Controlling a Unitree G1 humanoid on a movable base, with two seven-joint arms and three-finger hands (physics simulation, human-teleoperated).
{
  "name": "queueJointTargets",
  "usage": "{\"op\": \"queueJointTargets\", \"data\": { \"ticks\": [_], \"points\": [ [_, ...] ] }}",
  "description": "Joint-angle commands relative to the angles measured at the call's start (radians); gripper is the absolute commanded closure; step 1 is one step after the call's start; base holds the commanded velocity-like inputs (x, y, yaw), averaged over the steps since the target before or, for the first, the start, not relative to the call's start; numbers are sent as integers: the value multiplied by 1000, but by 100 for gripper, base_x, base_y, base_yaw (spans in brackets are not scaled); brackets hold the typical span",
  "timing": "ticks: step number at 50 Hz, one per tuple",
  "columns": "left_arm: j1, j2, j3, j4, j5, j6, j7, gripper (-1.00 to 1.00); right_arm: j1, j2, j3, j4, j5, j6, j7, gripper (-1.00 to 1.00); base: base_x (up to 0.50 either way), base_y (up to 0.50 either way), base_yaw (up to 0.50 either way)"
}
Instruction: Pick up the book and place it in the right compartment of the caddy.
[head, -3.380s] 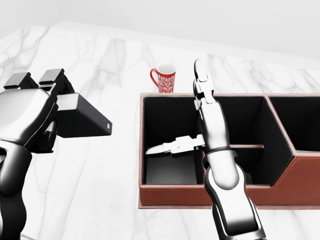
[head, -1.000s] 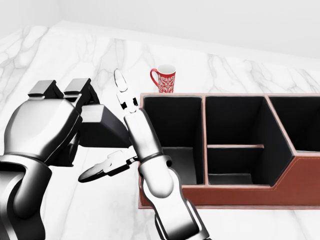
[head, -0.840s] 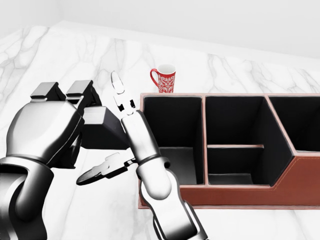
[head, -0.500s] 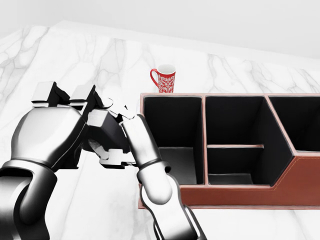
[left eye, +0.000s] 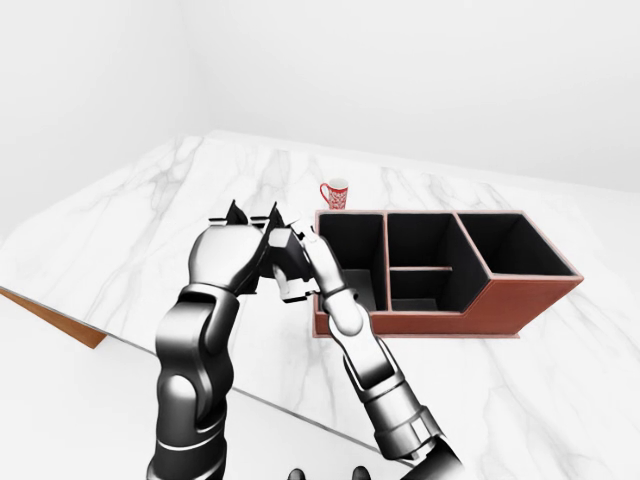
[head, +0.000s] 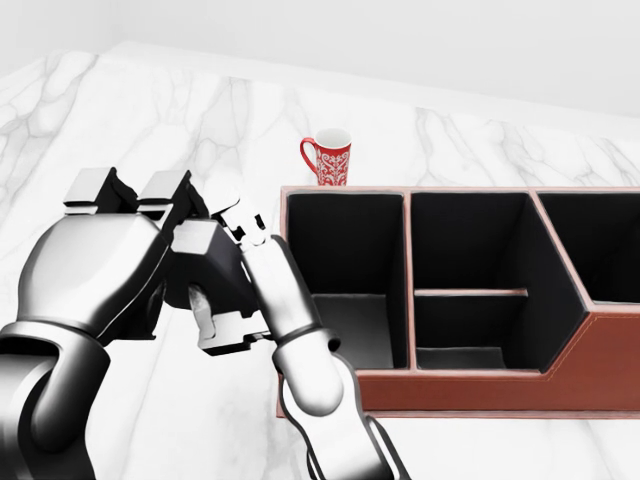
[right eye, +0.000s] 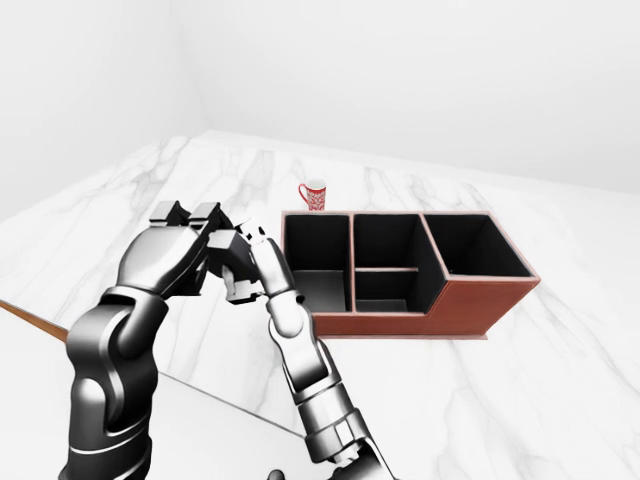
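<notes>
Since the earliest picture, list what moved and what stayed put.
The right hand left the caddy's left compartment, swung left in the head view and closed its fingers on the book. The left hand drifted slightly right, gripping that book throughout. Caddy and mug unchanged; camera steady.

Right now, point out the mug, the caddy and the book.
mug (head: 330, 161): head view, on its red patterned side.
caddy (head: 600, 350): head view, on its brown outer wall at the right.
book (head: 222, 268): head view, on the dark cover showing between the two robot hands.
</notes>
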Motion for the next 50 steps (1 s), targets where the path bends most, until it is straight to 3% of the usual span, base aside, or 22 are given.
{"op": "queueJointTargets", "data": {
  "ticks": [1, 2, 3, 4, 5, 6, 9, 26, 30, 31, 35, 42, 50],
  "points": [
    [-32, 1, 20, -23, 27, 0, 44, 31, 16, 2, 24, 34, 18, -41, 9, 100, 0, 0, 0],
    [-30, 1, 20, -23, 26, 0, 42, 31, 15, 3, 22, 38, 17, -41, 9, 100, 0, 0, 0],
    [-28, 2, 20, -20, 28, 0, 50, 19, 11, 7, 21, -9, 14, -13, 25, 100, 0, 0, 0],
    [-27, 3, 20, -19, 30, 0, 52, -63, 9, 8, 21, -24, 15, 3, 30, 100, 0, 0, 0],
    [-31, 4, 21, -21, 32, 0, 47, -100, 7, 8, 21, -29, 16, 8, 31, 100, 0, 0, 0],
    [-39, 3, 24, -26, 31, 0, 47, -100, 4, 6, 18, -17, 19, -3, 27, 100, 0, 0, 0],
    [-51, 5, 28, -42, 37, 0, 33, -100, 3, 7, 21, -34, 17, 13, 31, 100, 0, 0, 0],
    [-75, -6, 33, -183, 51, 0, -20, -100, -1, 0, 11, -10, 26, -10, 28, 100, 0, 0, 0],
    [-61, -5, 35, -191, 52, 0, -20, -100, -6, -2, 7, -27, 30, 7, 30, 100, 0, 0, 0],
    [-62, -6, 38, -203, 49, 0, -20, -100, -6, -8, 3, -2, 35, -21, 23, 100, 0, 0, 0],
    [-54, -6, 43, -220, 43, 0, -20, -100, -17, -9, -2, -44, 38, 23, 33, 100, 0, 0, 0],
    [-51, -2, 55, -233, 18, 0, -17, -100, -44, -26, -26, -53, 58, 41, 33, 100, 0, 0, 0],
    [-39, -7, 64, -246, -45, 0, 48, -100, -60, -47, -46, -71, 78, 59, 34, 100, 0, 0, 0]
  ]
}}
